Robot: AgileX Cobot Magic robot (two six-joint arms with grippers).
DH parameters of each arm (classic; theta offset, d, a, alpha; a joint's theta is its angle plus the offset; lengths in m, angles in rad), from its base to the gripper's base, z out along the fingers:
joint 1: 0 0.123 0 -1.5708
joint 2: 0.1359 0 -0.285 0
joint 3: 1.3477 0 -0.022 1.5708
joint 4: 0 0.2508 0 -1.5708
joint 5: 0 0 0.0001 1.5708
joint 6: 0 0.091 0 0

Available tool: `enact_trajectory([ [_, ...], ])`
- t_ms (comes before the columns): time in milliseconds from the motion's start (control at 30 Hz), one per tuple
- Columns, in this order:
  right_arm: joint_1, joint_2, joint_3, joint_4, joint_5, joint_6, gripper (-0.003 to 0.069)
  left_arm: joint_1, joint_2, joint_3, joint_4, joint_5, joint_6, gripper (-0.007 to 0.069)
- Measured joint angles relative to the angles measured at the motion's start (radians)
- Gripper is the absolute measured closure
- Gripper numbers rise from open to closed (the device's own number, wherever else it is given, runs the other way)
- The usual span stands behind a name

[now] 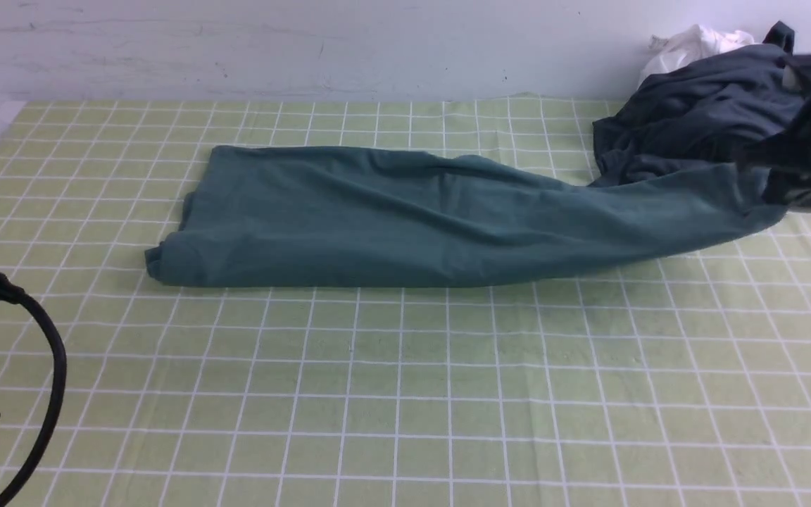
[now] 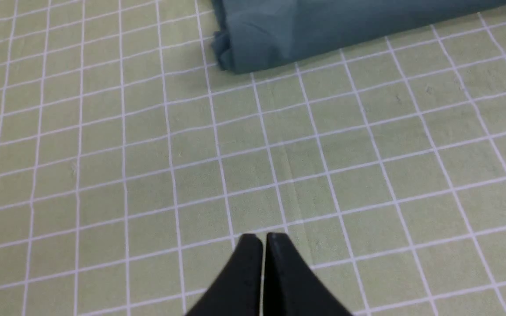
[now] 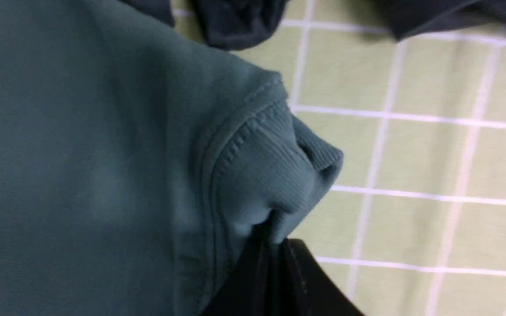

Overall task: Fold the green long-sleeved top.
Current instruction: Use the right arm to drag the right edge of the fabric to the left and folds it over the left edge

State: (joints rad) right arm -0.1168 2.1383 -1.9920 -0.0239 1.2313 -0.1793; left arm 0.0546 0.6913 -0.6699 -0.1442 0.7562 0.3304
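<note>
The green long-sleeved top (image 1: 391, 218) lies as a long, narrow bundle across the checked tablecloth, its left end thick and doubled. Its right end is stretched out and slightly raised towards my right gripper (image 1: 775, 184). In the right wrist view my right gripper (image 3: 272, 239) is shut on a ribbed band (image 3: 270, 166) at the edge of the top (image 3: 81, 153). My left gripper (image 2: 262, 237) is shut and holds nothing, hovering over bare tablecloth well short of the top's left end (image 2: 323, 26).
A dark charcoal garment (image 1: 694, 120) is heaped at the back right, touching the top's right end, with a white cloth (image 1: 694, 42) behind it against the wall. The left arm's black cable (image 1: 53, 366) curves at the front left.
</note>
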Motion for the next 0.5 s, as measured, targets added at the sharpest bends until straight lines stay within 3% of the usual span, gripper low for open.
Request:
enact_trajectory([
  [133, -0.016, -0.035, -0.083, -0.067, 0.018, 0.003, 0.0649, 0.0, 0.007, 0.029, 0.0, -0.085, -0.004, 0.0628],
  [233, -0.01, -0.042, -0.164, -0.019, 0.026, 0.033, 0.0649, 0.0, 0.03, 0.034, -0.001, -0.129, -0.027, 0.0628],
  [367, 0.046, -0.047, -0.249, 0.264, 0.025, 0.058, 0.0649, 0.0, 0.088, 0.034, -0.04, -0.153, -0.055, 0.0628],
  [500, 0.187, -0.019, -0.257, 0.589, -0.06, -0.029, 0.0649, 0.0, 0.125, 0.034, -0.077, -0.154, -0.063, 0.0628],
])
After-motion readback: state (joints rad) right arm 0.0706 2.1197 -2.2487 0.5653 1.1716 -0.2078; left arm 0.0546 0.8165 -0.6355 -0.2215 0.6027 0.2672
